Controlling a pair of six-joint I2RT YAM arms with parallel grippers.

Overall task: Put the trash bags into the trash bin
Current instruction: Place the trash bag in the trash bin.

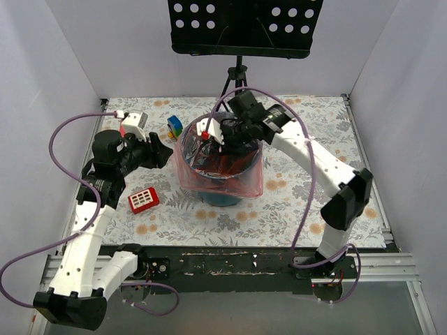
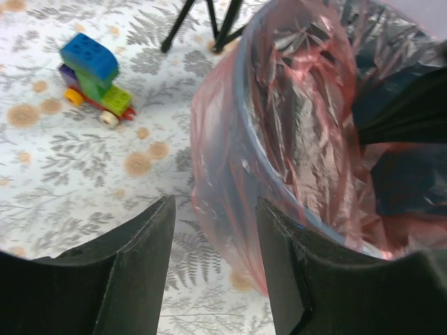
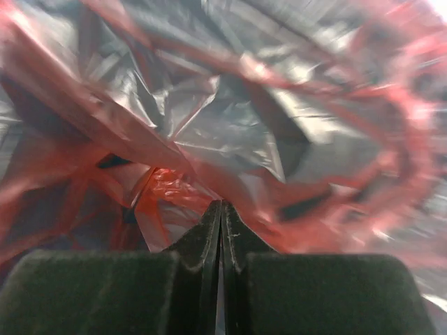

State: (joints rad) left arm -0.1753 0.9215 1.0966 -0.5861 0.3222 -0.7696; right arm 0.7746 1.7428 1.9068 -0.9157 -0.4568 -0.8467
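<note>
The teal-blue trash bin (image 1: 222, 197) stands at the table's middle. The translucent red-pink trash bag (image 1: 241, 183) lines it and drapes over its rim down the outside. My right gripper (image 1: 234, 143) reaches down into the bin from the far right. In the right wrist view its jaws (image 3: 221, 204) are pressed together, with crinkled bag film (image 3: 230, 118) all around the tips. My left gripper (image 1: 166, 152) is open just left of the bin. In the left wrist view (image 2: 215, 230) the bag's hanging skirt (image 2: 230, 209) lies beyond the fingertips.
A red block with white squares (image 1: 143, 200) lies near left of the bin. A coloured toy-brick car (image 1: 174, 126) stands behind the left gripper, also in the left wrist view (image 2: 94, 77). A black music stand (image 1: 241, 28) with tripod legs (image 2: 209, 21) stands behind the bin.
</note>
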